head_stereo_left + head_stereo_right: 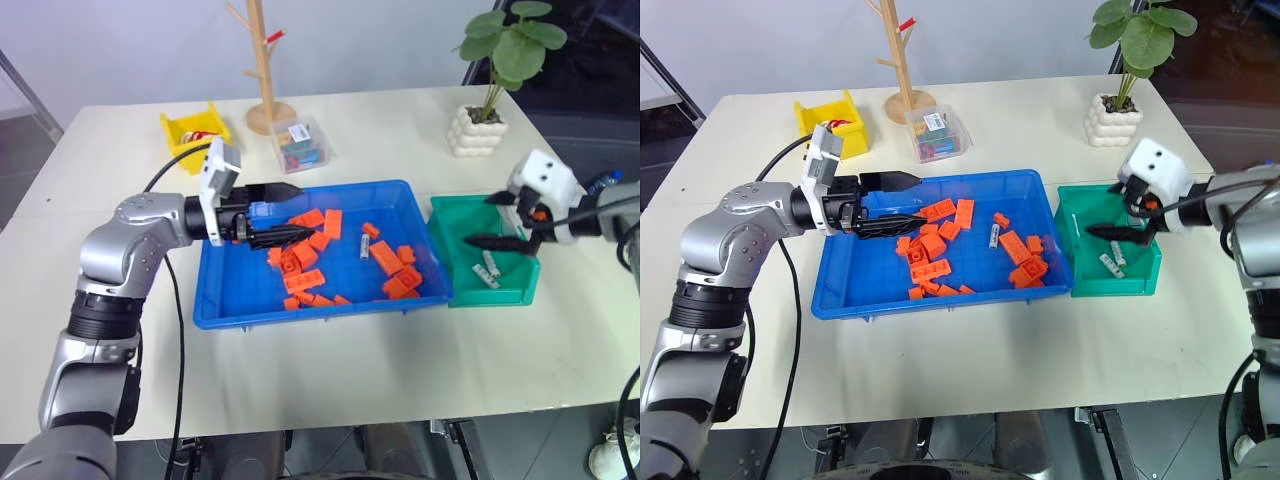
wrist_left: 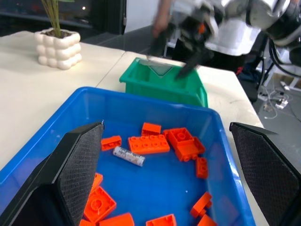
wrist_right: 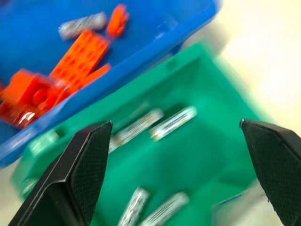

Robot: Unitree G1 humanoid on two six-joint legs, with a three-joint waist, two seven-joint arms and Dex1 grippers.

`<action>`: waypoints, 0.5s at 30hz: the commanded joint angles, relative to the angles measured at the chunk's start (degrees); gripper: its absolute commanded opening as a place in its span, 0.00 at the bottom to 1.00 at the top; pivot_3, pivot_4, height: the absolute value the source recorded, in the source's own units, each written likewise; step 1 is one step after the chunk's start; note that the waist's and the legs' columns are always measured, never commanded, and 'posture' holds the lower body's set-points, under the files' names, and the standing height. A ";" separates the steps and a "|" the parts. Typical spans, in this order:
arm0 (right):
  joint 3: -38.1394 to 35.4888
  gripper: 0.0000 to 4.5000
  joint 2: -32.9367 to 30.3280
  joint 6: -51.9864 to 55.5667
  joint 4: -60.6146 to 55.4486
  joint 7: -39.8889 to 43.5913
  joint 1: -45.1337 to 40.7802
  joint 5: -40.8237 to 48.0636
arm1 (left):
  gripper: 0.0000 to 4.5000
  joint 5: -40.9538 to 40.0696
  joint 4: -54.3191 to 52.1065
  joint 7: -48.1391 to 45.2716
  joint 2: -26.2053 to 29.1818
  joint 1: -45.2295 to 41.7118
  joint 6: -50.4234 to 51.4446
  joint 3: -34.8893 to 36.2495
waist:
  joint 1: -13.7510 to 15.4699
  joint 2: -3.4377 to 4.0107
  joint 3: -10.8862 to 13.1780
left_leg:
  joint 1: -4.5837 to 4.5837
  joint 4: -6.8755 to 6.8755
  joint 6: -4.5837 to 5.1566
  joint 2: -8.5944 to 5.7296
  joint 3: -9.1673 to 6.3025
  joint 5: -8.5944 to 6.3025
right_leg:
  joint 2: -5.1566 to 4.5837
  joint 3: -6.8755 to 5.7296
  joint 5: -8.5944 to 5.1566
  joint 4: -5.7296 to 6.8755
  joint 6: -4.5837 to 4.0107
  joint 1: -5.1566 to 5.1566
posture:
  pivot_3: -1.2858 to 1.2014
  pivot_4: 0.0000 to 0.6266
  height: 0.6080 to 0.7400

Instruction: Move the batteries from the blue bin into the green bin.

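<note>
The blue bin point(image 1: 300, 315) sits mid-table and holds several orange bricks and one battery point(image 1: 364, 247), which also lies in the left wrist view as a battery point(image 2: 128, 156) among the bricks. My left gripper point(image 1: 295, 212) is open and empty, pointing level over the bin's left part. Right of the blue bin stands the green bin point(image 1: 490, 298) with several batteries point(image 3: 174, 122) on its floor. My right gripper point(image 1: 492, 220) hangs open over the green bin, with nothing between its fingers.
At the back of the table stand a small yellow bin point(image 1: 195, 130), a clear box point(image 1: 300, 145) of small parts, a wooden tree stand point(image 1: 268, 100) and a plant in a white pot point(image 1: 478, 128). Bare tabletop lies in front of both bins.
</note>
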 commanded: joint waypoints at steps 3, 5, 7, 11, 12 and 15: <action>5.10 0.99 6.38 -0.13 -1.64 1.43 -7.70 2.06 | 1.00 2.70 -2.19 -1.48 3.09 2.55 -2.65 0.06 | 0.04 -0.01 -0.01 | 0.01 -0.04 0.00 0.02 -0.01 0.00 | 0.02 0.00 0.00 -0.01 0.00 0.00 | 0.52 0.24 1.00; 7.85 0.99 8.80 -1.10 -1.24 2.79 -8.14 1.95 | 1.00 3.23 -3.35 -1.60 4.09 3.98 -3.00 0.17 | 0.24 -0.02 -0.01 | -0.03 -0.02 0.00 0.01 -0.02 0.00 | 0.01 0.00 0.00 -0.02 0.00 0.00 | 0.52 0.24 1.00; 9.57 0.99 10.15 -1.86 -0.80 3.79 -8.21 1.83 | 1.00 3.19 -4.17 -1.30 4.40 4.65 -2.76 0.54 | 0.59 -0.02 0.00 | -0.06 -0.01 0.00 -0.02 -0.05 0.00 | -0.01 0.00 0.00 -0.03 0.00 -0.01 | 0.52 0.24 1.00; 13.80 0.99 13.14 -3.86 1.07 5.90 -8.25 1.25 | 1.00 2.36 -6.71 0.10 5.09 6.48 -1.60 2.10 | 0.83 -0.02 0.00 | -0.14 0.06 0.00 -0.08 -0.08 0.00 | -0.07 -0.01 0.00 -0.06 0.00 -0.01 | 0.52 0.24 1.00; 14.73 0.99 13.90 -4.63 2.06 6.14 -8.56 0.83 | 1.00 2.22 -7.26 0.51 5.23 7.06 -1.41 2.42 | 0.70 -0.02 0.00 | -0.12 0.05 0.00 -0.08 -0.09 0.00 | -0.06 -0.01 0.00 -0.06 0.00 -0.01 | 0.52 0.24 1.00; 16.73 0.99 15.28 -6.41 4.45 7.70 -9.26 0.09 | 1.00 1.79 -8.55 1.39 5.49 8.54 -0.91 3.13 | 0.33 -0.02 0.00 | -0.06 0.03 0.00 -0.05 -0.08 0.00 | -0.04 -0.02 0.00 -0.01 0.00 -0.01 | 0.52 0.24 1.00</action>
